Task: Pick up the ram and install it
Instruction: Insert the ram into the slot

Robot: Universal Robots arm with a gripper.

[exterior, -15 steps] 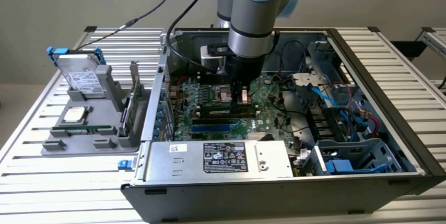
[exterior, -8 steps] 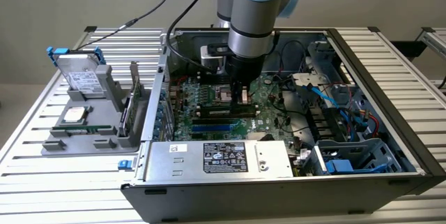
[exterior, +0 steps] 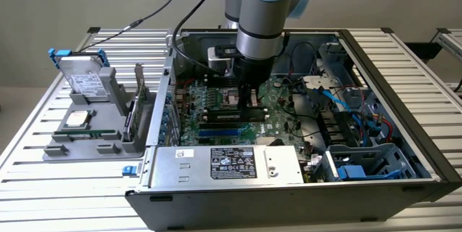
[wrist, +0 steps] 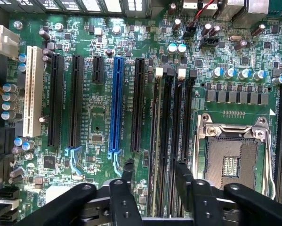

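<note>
While the gripper (exterior: 252,102) hangs low inside the open computer case (exterior: 426,151), its two black fingers (wrist: 128,176) stand wide apart with nothing clamped between them. In the wrist view they straddle the black memory slots (wrist: 171,141) on the motherboard (wrist: 93,155), just beside the bare CPU socket (wrist: 232,162). A stick already sits in one of those slots.

What reads as the ram (exterior: 83,133) is the long strip standing on edge in one of the memory slots. It is inside the case, between the gripper's open fingers. A hard drive (exterior: 83,78) leans upright at the far end of the grey fixture at the exterior view's left.

Judge the stick as very light and stiff along its length, but thin, so it will likely tolerate little twisting or sideways bending. Its faces carry chips and its lower edge carries contacts, and both look easy to damage. The flat faces should give the fingers fair friction, though a thin board can pivot in a narrow pinch.

You would do best to hold it across the two flat faces, near the middle of its length and close to the upper edge. That keeps it level and leaves the contact edge and both ends free.
</note>
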